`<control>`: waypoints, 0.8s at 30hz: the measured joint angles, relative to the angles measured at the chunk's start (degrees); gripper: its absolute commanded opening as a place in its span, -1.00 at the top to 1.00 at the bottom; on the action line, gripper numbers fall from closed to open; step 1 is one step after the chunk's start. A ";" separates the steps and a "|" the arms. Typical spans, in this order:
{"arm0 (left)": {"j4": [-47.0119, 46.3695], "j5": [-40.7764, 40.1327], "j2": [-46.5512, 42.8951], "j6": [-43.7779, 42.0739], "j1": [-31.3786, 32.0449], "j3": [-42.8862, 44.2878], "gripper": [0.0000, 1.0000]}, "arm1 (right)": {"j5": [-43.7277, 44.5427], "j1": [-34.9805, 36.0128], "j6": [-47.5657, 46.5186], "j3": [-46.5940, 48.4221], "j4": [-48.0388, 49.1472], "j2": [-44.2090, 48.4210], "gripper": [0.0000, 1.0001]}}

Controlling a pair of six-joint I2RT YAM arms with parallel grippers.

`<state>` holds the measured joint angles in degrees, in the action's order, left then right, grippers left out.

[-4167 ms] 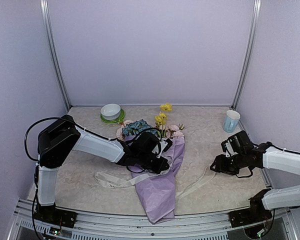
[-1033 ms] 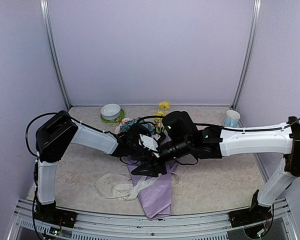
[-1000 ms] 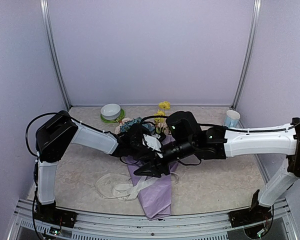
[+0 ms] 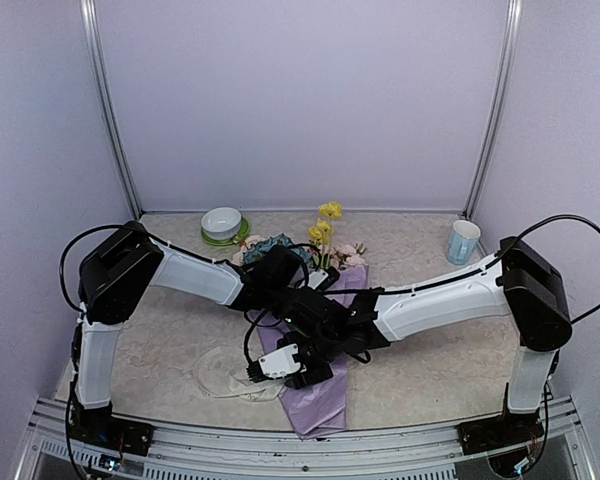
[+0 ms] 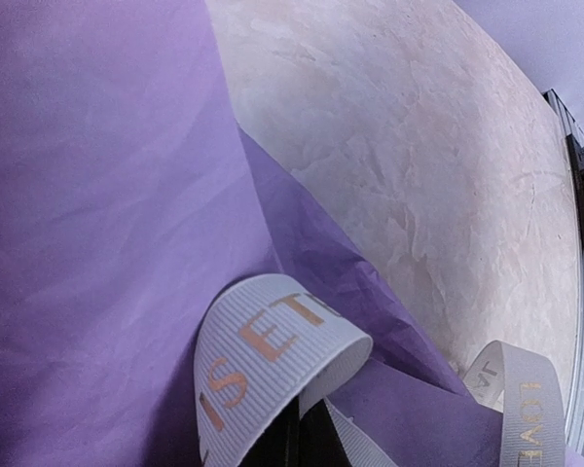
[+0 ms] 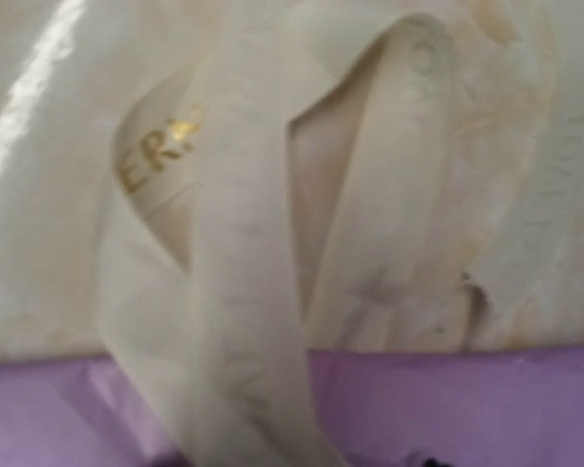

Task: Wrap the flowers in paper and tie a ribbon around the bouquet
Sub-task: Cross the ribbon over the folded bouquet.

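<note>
Beige bench [image 4: 430, 350] carries your bouquet [image 4: 325, 395]. Your left end effector [image 4: 315, 285] pinches the ribbon [image 5: 273, 341] over the bouquet, likely to hold a loop. The right end effector [image 4: 285, 365] is open and holds nothing yet.

– What stands on the beige mottled tabletop [image 4: 420, 290] at the far left?
– A white bowl [image 4: 221, 221], upright, sitting on a green plate [image 4: 211, 240] whose rim shows along the bowl's near side.
– And at the far right?
– A pale blue cup [image 4: 463, 241], upright, close to the right metal post [image 4: 492, 110] and well apart from the bowl.
– What closes the scene in?
– Plain lilac walls [image 4: 300, 100] behind and on both sides, another metal post [image 4: 108, 110] in the far left corner, and a metal rail [image 4: 230, 432] along the near edge.
</note>
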<state>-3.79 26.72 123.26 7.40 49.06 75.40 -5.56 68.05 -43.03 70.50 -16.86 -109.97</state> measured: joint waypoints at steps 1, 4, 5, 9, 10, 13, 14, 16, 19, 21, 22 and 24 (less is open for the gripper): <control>0.07 0.02 0.02 -0.11 0.00 0.00 1.00 | 0.26 -0.04 0.00 0.17 -0.02 0.00 0.07; 0.48 0.04 0.02 -0.68 0.00 0.04 1.00 | 1.18 -0.46 0.26 0.50 -0.17 0.00 0.12; 0.59 0.07 0.02 -0.90 0.00 0.07 1.00 | 1.55 -0.63 0.39 0.59 -0.28 0.00 0.12; 1.01 0.07 0.02 -1.68 0.07 0.11 1.00 | 3.23 -1.33 0.72 1.57 -1.03 -0.02 0.34; 1.18 0.07 0.02 -1.77 0.09 0.20 1.00 | 3.56 -1.40 0.87 1.99 -1.31 -0.09 0.37; 1.75 0.11 0.02 -1.99 0.11 0.57 1.00 | 4.61 -1.46 1.46 3.13 -1.73 -0.46 0.21; 1.90 0.13 0.02 -2.12 0.13 0.66 1.00 | 4.90 -1.46 1.60 3.26 -1.73 -0.52 0.06; 2.19 0.02 0.02 -2.45 0.15 0.79 1.00 | 5.38 -1.46 1.97 3.30 -1.99 -0.59 -0.08; 2.91 0.24 0.02 -3.04 0.04 1.14 1.00 | 5.35 -1.40 2.21 5.16 -4.98 -1.55 -0.06; 3.41 0.22 0.02 -3.48 0.02 1.44 1.00 | 5.03 -1.29 2.62 8.00 -8.04 -3.10 0.05; 3.56 0.24 0.04 -3.72 -0.04 1.60 1.00 | 5.05 -1.29 2.86 9.35 -9.42 -3.89 0.14; 3.87 0.33 0.04 -3.98 -0.11 1.77 1.00 | 5.46 -1.33 3.26 10.71 -11.04 -5.01 0.27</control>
<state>0.08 27.05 123.31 3.42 48.95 77.17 -0.10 66.72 -39.77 81.21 -27.90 -114.98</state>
